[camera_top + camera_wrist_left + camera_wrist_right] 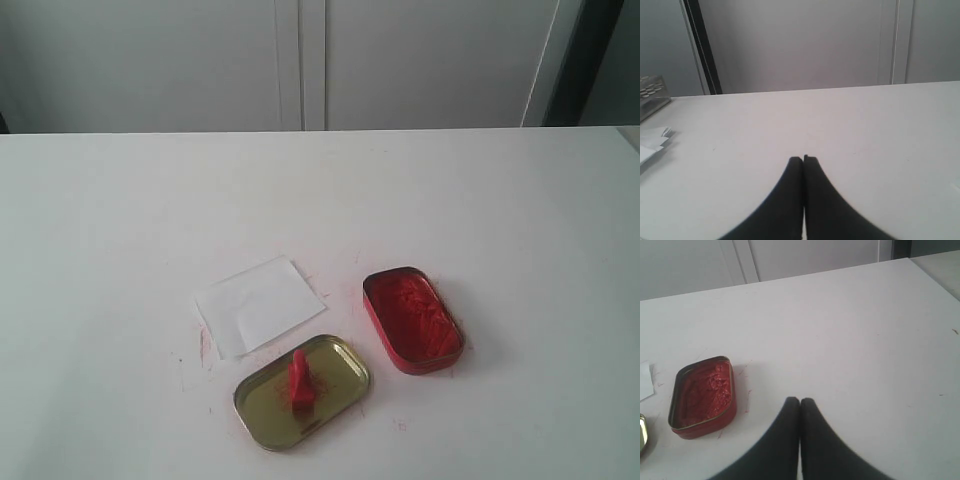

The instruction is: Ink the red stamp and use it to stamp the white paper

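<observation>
The red stamp (299,380) lies on the gold tin lid (268,413), near the table's front edge. The white paper (261,304) lies flat just behind the lid, to its left. The red tin of ink (411,318) stands open to the right of both and also shows in the right wrist view as the ink tin (702,395). My right gripper (800,401) is shut and empty, over bare table beside the tin. My left gripper (803,159) is shut and empty over bare tabletop, with no task object near it. Neither gripper appears in the exterior view.
White cabinet doors (300,60) stand behind the table's far edge. A metal rack (651,95) and crumpled white paper (652,142) sit at the side of the left wrist view. Faint red smears mark the tabletop (205,345) around the paper.
</observation>
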